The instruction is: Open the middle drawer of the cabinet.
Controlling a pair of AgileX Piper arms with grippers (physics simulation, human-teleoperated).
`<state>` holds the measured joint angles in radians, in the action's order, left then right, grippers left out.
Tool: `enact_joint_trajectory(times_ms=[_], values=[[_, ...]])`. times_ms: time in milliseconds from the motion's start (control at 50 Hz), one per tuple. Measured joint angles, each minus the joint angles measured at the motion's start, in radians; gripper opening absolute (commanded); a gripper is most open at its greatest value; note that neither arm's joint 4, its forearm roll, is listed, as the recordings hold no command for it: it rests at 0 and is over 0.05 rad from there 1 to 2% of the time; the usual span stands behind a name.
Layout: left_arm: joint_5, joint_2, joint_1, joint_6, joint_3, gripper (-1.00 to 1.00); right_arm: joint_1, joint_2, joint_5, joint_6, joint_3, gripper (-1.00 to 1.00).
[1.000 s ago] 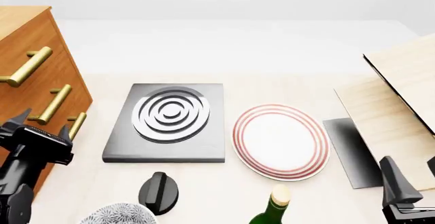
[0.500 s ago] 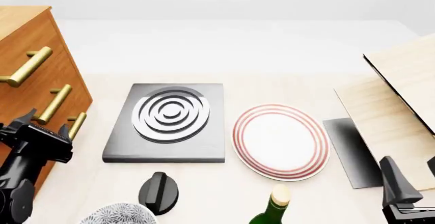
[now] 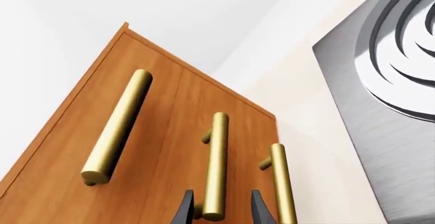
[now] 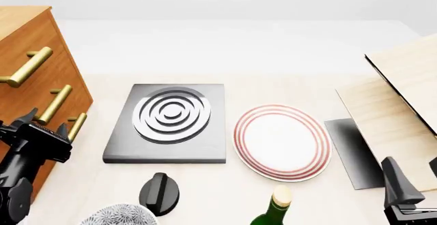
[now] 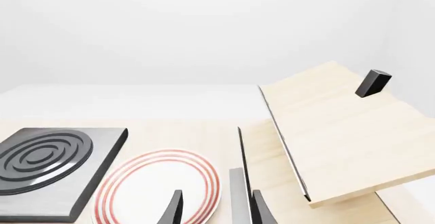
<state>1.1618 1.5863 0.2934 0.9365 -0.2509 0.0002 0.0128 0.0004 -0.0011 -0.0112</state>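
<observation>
Left gripper [image 4: 45,121], jaws spread, at the front of the cabinet [image 4: 27,46] on the desk's [image 4: 287,82] left edge; in the left wrist view its fingertips [image 3: 185,208] flank the near end of the brass handle of the middle drawer [image 3: 216,173], contact not discernible. All three drawers appear closed. Right gripper [image 5: 214,206], jaws apart and holding nothing, hovers low at the right near the red-ringed plate [image 4: 281,142] and the pale wooden boards [image 4: 399,102].

pale wood bench [image 4: 273,84] | carries: orange-brown wooden cabinet [image 4: 27,89] | grey ringed hob plate [image 4: 171,122] | red-rimmed white plate [image 4: 281,141] | black knob [image 4: 159,193] | pale light-wood boards [image 4: 396,107]
</observation>
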Motion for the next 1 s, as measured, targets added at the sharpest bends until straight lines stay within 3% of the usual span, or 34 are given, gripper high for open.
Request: enact_joint_trajectory(times_ms=[80, 100, 580, 1000], values=[[-0.005, -0.002, 0.003, 0.003, -0.002, 1.0, 0.0, 0.0, 0.0, 0.0, 0.0, 1.0], [-0.006, -0.002, 0.004, 0.004, -0.002, -1.0, 0.0, 0.0, 0.0, 0.0, 0.0, 1.0], [0.034, 0.003, 0.01, 0.044, -0.004, -1.0, 0.0, 0.0, 0.0, 0.0, 0.0, 1.0], [-0.033, -0.038, -0.009, 0.243, -0.013, -1.0, 0.0, 0.0, 0.0, 0.0, 0.0, 1.0]])
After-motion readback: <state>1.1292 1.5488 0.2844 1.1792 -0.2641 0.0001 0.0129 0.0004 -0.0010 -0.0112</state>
